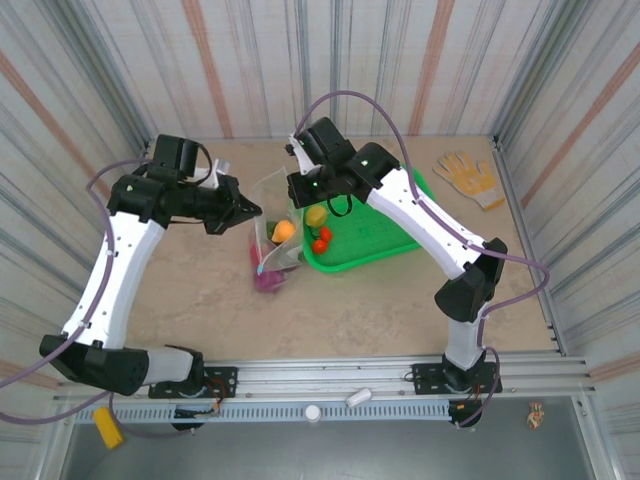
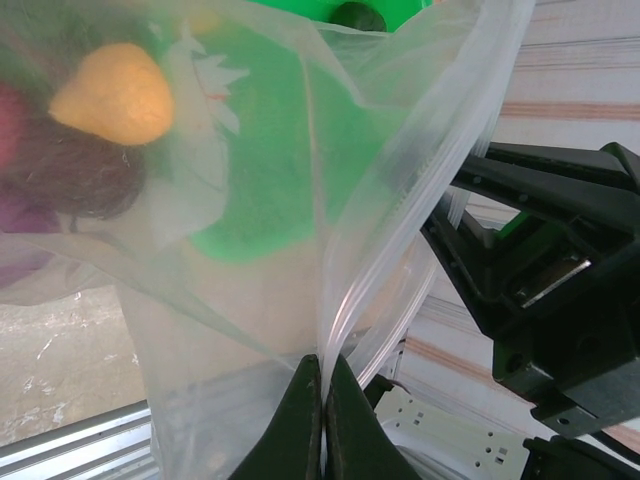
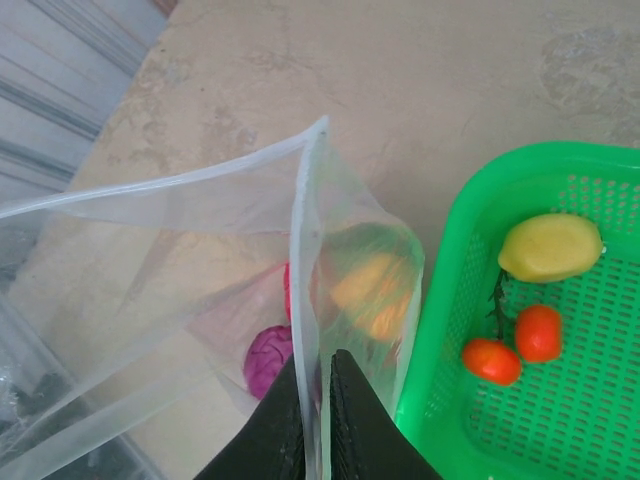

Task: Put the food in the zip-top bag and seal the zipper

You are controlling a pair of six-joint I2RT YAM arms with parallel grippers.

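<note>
Zip-top bag [image 1: 268, 240] hangs open between my grippers, with an orange piece [image 2: 115, 92] and a magenta piece [image 3: 268, 358] in its near end. Tomatoes [image 3: 540, 332] and a yellow piece [image 3: 552, 247] sit in the green tray [image 3: 440, 310] just right of it. Left gripper [image 2: 323, 375] is pinched tight on a mouth edge, and right gripper is just opening at the other. Right arm's nearer the tray.

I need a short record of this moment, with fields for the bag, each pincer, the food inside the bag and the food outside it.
bag: zip-top bag, mouth held open, not sealed
left pincer: shut on the bag's left edge
right pincer: just opening at the bag's right edge
in bag: orange piece, magenta piece
in green tray: yellow piece, two tomatoes
aside: yellow glove, far right
</note>
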